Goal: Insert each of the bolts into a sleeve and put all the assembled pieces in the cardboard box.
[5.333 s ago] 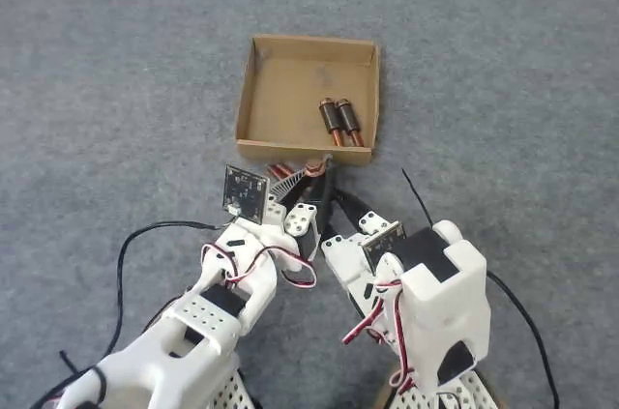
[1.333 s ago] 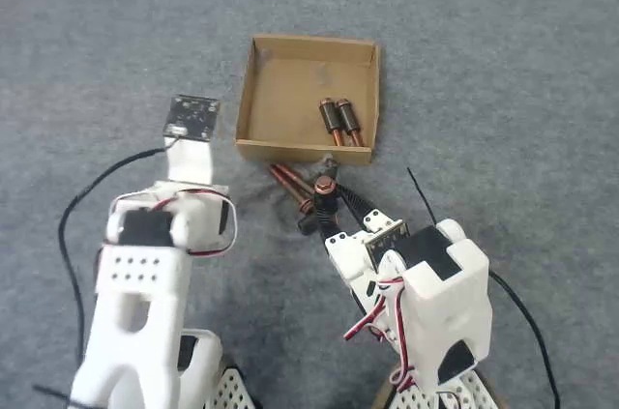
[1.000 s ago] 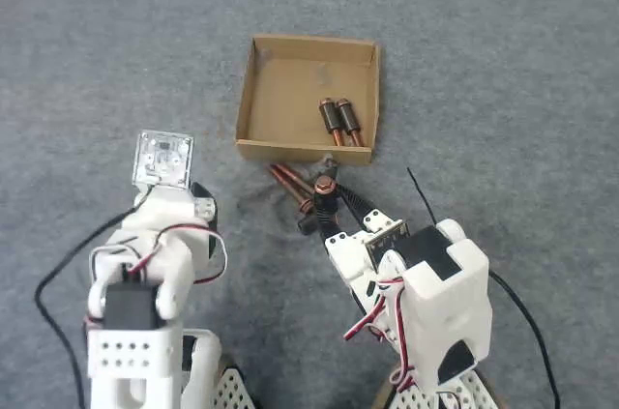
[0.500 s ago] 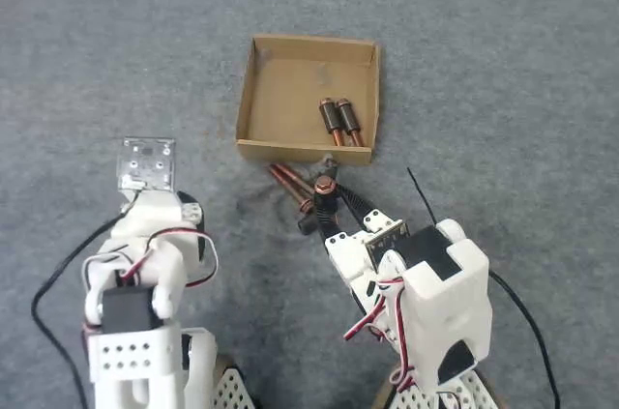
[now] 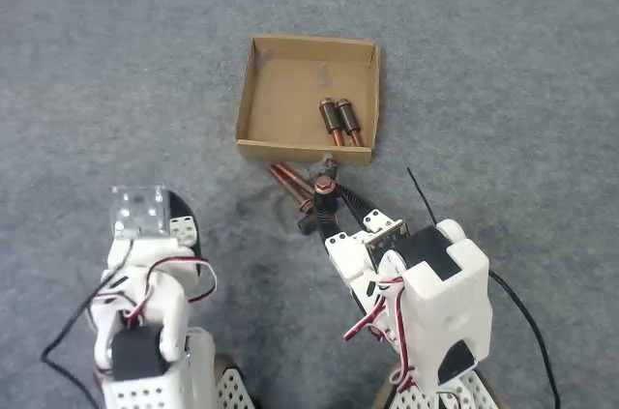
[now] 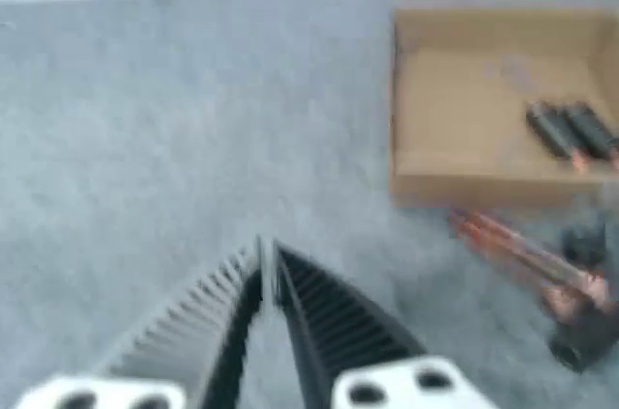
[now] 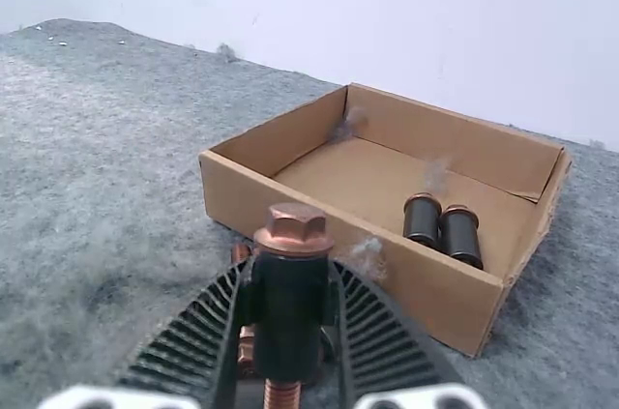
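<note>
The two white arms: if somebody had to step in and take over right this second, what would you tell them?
Left gripper: shut, empty, off to the side of the work.
Right gripper: shut on a copper bolt in a black sleeve, held upright just in front of the brown cardboard box.
Done: two assembled bolt-and-sleeve pieces lie in the box.
Left: put the held piece in; the loose copper bolts on the grey carpet by the box's front wall need sleeves.
</note>
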